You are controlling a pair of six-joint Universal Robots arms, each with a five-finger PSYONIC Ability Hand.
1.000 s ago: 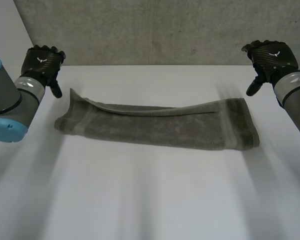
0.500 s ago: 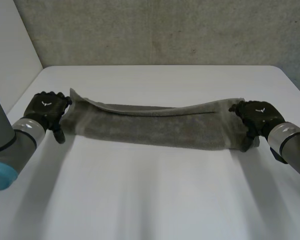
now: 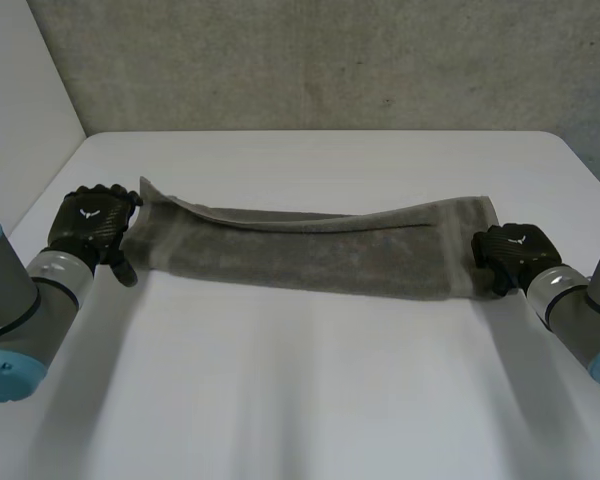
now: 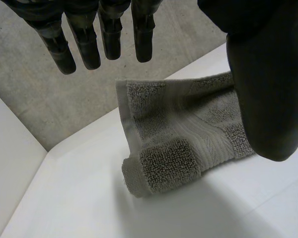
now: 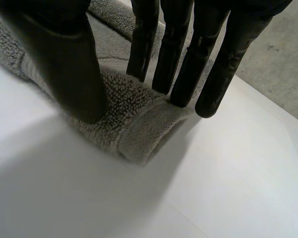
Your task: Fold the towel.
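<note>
Head view: grasp at the right short end

1. Left end. We find the left hand (image 3: 92,222) just beside the left short end of the towel (image 3: 320,250). The towel lies as a long, doubled strip across the middle of the white table (image 3: 310,400). In the left wrist view the fingers (image 4: 107,34) hang straight, well spread from the thumb, above the rolled near corner. The hand holds nothing.

2. Middle. The upper layer sits slightly askew. Its far edge lifts away from the lower layer toward the left end.

3. Right end. The right hand (image 3: 510,255) sits at the right short end. In the right wrist view its straight fingers (image 5: 181,59) touch the top of the pile and the thumb stands at the near side of the fold. We judge this hand to be closing on the cloth.

4. Procedure. We judge the step in hand to be the grasp for the next fold.
   - Take both layers at the right end.
   - Close thumb against fingers fully before lifting.
   - Raise only the right end and fold it over toward the left.
</note>
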